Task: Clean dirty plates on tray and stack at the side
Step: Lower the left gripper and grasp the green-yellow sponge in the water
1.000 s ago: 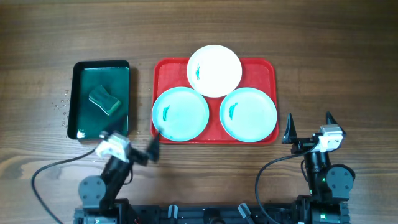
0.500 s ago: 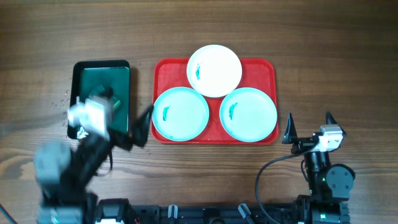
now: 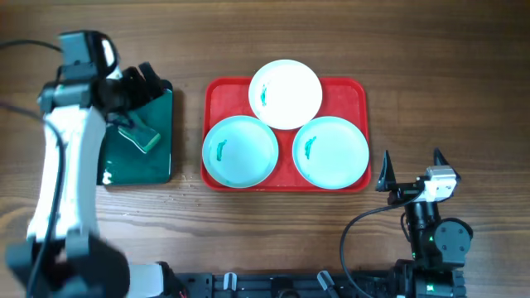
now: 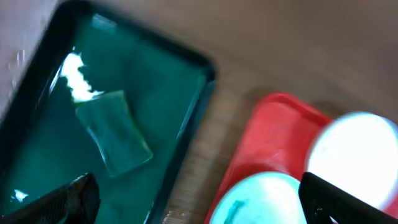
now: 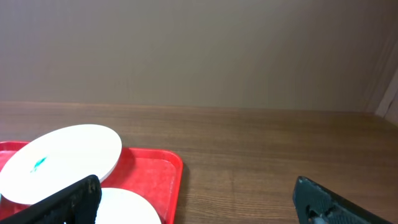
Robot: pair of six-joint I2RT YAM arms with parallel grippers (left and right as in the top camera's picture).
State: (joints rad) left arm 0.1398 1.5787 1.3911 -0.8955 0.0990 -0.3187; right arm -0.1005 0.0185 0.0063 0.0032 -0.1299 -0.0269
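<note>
The left gripper [image 4: 196,184] has its jaws spread wide and empty. Just ahead of them and a little to the left lies the green sponge [image 4: 115,134] in the dark green tray [image 4: 186,130], probably because wiping needs it first. Beyond the right jaw sits the red tray [image 3: 217,95] with the three smeared plates [image 3: 240,151]. The right gripper [image 3: 411,170] is spread too, parked beside that tray. Since a second ago, the left arm has swung from the front edge to the sponge, while the plates have not moved.
</note>
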